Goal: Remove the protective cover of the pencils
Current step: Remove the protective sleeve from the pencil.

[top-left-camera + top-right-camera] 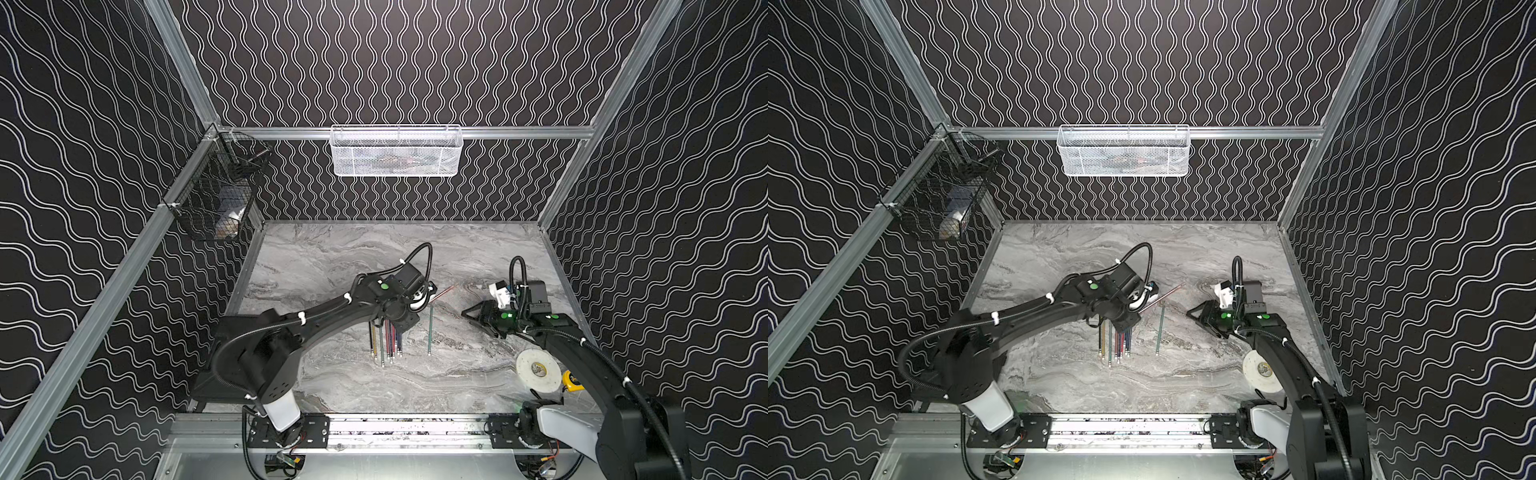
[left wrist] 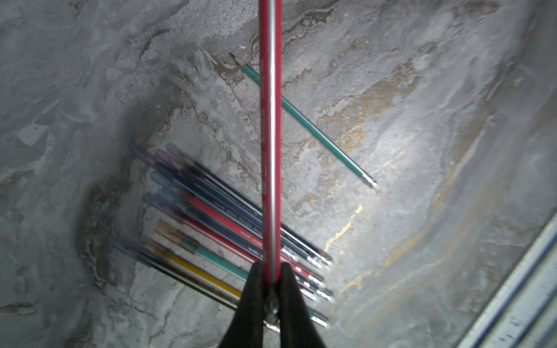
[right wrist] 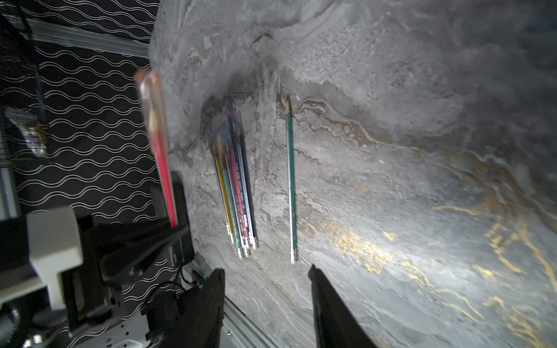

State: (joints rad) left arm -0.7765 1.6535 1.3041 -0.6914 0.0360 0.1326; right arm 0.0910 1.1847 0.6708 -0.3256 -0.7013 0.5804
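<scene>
I hold the red pencil (image 2: 270, 120) pinched tight in the left gripper (image 2: 271, 266) by its back end, above the bundled pencils (image 3: 238, 192) on the table (image 1: 332, 257), so its clear cover (image 3: 147, 87) points at the half-open, empty right gripper (image 3: 266, 269).

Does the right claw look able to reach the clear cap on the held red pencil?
Probably yes. The left claw holds the red pencil in the air, its clear cap pointing toward the open right claw, with nothing between them.
</scene>
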